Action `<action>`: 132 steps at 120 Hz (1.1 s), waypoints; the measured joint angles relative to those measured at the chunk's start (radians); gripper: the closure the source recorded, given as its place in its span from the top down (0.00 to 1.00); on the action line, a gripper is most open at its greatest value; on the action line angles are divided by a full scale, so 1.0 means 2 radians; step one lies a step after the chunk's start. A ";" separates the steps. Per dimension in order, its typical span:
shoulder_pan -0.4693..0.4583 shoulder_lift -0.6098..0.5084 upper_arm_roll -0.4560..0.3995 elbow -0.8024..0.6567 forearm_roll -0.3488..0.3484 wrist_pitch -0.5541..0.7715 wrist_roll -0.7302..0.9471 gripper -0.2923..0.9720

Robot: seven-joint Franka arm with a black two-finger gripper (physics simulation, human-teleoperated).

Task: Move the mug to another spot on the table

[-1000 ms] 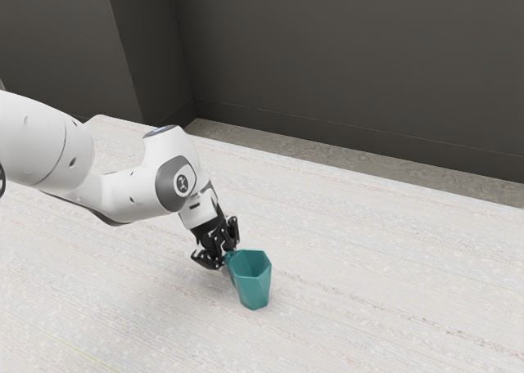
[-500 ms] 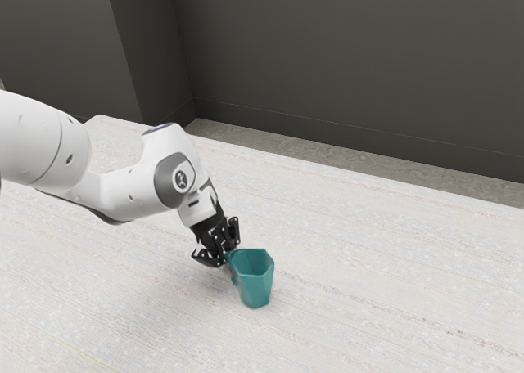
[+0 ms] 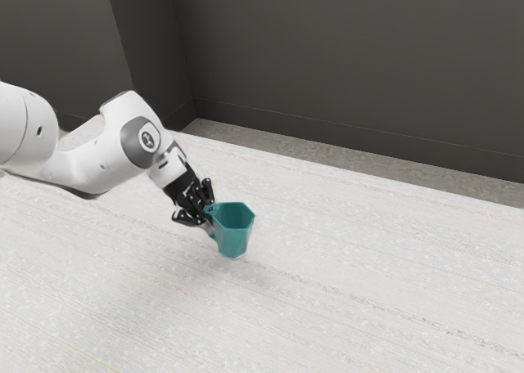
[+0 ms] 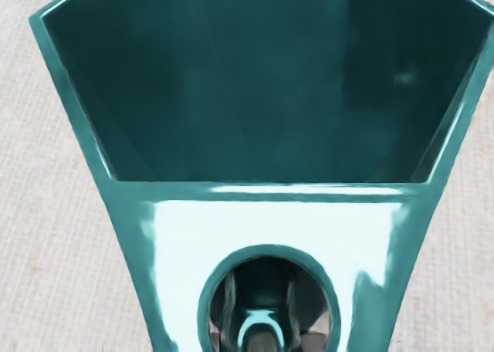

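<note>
A teal, hexagon-rimmed mug point(image 3: 232, 228) hangs just above the pale table point(image 3: 368, 258), tilted slightly, with a faint shadow under it. My black gripper point(image 3: 206, 217) is shut on the mug's handle on the side toward the exterior view's left. From the hand's camera the mug point(image 4: 255, 136) is seen from close above: its dark open inside, a glossy wall facing the hand and the looped handle point(image 4: 266, 313) directly beneath the hand.
The white arm point(image 3: 90, 156) comes in from the exterior view's left. Dark walls stand behind the table, and a grey floor strip point(image 3: 393, 164) runs along its far edge. Open tabletop lies all around the mug.
My gripper has lifted the mug off the table and carried it up and toward the exterior view's left, away from the spot where it stood.
</note>
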 joint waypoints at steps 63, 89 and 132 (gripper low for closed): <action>0.116 0.027 -0.003 0.024 -0.027 -0.087 0.075 0.18; 0.131 0.060 -0.005 0.045 -0.050 -0.107 0.112 0.18; 0.143 0.086 -0.011 0.060 -0.063 -0.117 0.157 0.18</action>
